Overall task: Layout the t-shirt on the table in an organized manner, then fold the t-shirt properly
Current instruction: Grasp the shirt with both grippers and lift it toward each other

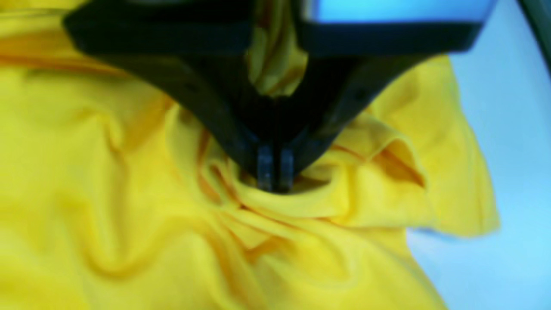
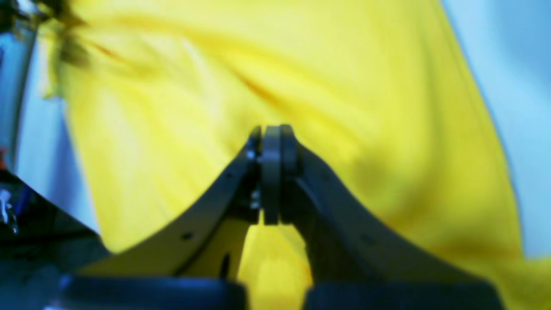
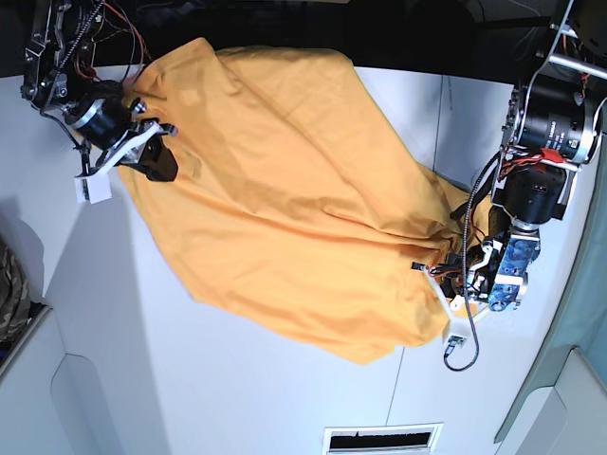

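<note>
Stretching between both arms, the t-shirt (image 3: 285, 199) is pinched in closed jaws.

t-shirt (image 3: 285, 190): plain orange-yellow
tabletop (image 3: 142, 379): matte white, thin dark seams
left end effector (image 1: 275, 172): black
cloth at edge (image 3: 11, 284): camouflage pattern

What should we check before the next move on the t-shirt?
1. Left tool shut on the t-shirt: ok, its tips pinch a bunched fold.
2. Right tool shut: ok. Cloth actually between the tips: cannot tell, the right wrist view is blurred.
3. T-shirt spread flat on the table: not ok, it stretches diagonally between the arms with creases near the left tool.
4. Sleeves and neckline located: cannot tell, none is clearly visible.
5. Free table to lay the shirt on: ok, bare surface lies on the near side.
</note>
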Robot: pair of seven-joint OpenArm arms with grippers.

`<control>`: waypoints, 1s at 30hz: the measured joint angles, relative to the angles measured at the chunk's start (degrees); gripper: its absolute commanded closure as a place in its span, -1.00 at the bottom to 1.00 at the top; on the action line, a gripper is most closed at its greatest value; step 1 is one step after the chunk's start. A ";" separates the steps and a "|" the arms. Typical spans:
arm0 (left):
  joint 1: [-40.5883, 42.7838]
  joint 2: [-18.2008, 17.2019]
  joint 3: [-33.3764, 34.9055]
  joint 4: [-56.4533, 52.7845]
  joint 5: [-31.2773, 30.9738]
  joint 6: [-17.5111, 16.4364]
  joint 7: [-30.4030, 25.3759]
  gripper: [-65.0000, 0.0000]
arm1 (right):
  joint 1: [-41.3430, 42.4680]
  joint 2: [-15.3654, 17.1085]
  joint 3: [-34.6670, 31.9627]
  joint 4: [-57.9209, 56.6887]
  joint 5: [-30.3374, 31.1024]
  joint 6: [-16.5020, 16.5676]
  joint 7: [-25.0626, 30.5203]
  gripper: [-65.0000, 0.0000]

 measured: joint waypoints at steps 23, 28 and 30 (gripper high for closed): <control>3.61 -7.21 0.37 16.85 -23.02 -8.59 13.42 0.38 | 37.29 -1.40 -17.84 -46.07 -27.50 -0.70 18.67 1.00; 3.89 -11.43 0.37 17.49 -26.64 -8.63 14.08 0.32 | 37.11 -0.61 -18.14 -47.01 -29.44 -3.06 19.47 1.00; 4.33 -13.49 0.00 19.76 -29.11 -9.68 14.34 0.33 | 37.13 0.37 -18.14 -47.01 -29.59 -3.23 19.43 1.00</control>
